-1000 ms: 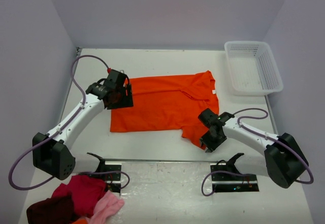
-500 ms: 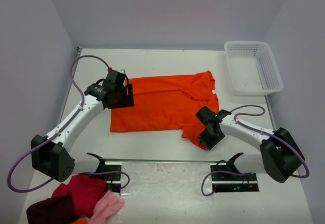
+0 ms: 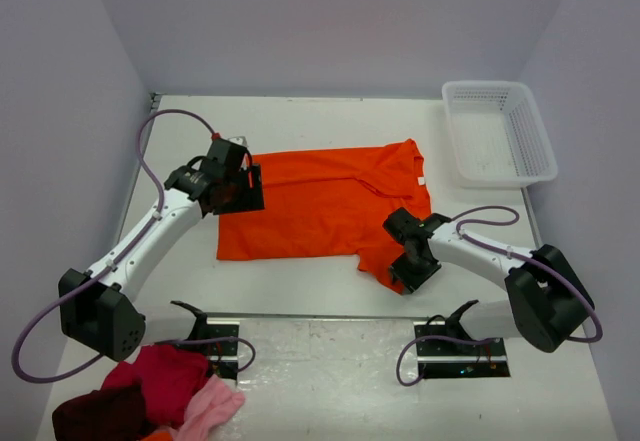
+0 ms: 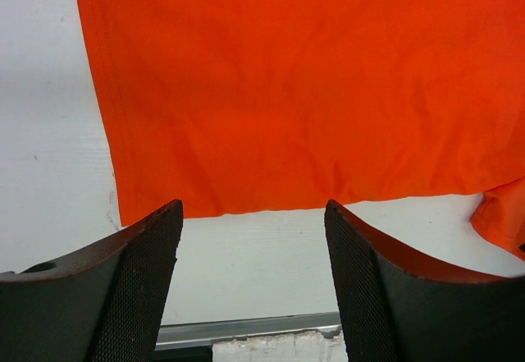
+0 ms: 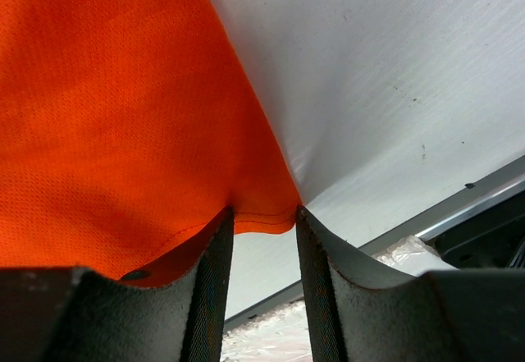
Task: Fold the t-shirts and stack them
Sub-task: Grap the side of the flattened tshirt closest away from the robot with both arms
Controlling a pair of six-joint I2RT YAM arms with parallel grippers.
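Observation:
One bright orange t-shirt (image 3: pixel 330 206) lies spread flat on the white table, its white label (image 3: pixel 421 180) at the right. My left gripper (image 3: pixel 247 189) hovers over the shirt's left edge with its jaws wide open and nothing in them; in the left wrist view (image 4: pixel 253 218) the shirt (image 4: pixel 287 91) lies beyond the fingertips. My right gripper (image 3: pixel 403 279) is low at the shirt's near right sleeve. In the right wrist view (image 5: pixel 262 218) its jaws stand a little apart, and the hem of the orange cloth (image 5: pixel 123 116) spans their tips, not pinched.
A white plastic basket (image 3: pixel 497 131) stands at the far right. A pile of red, maroon and pink clothes (image 3: pixel 160 391) lies at the near left, by the left arm's base. Metal mounting rails (image 3: pixel 455 353) run along the near edge.
My right gripper has shifted a little left and forward onto the sleeve's edge. My left gripper has barely moved. The shirt has not moved.

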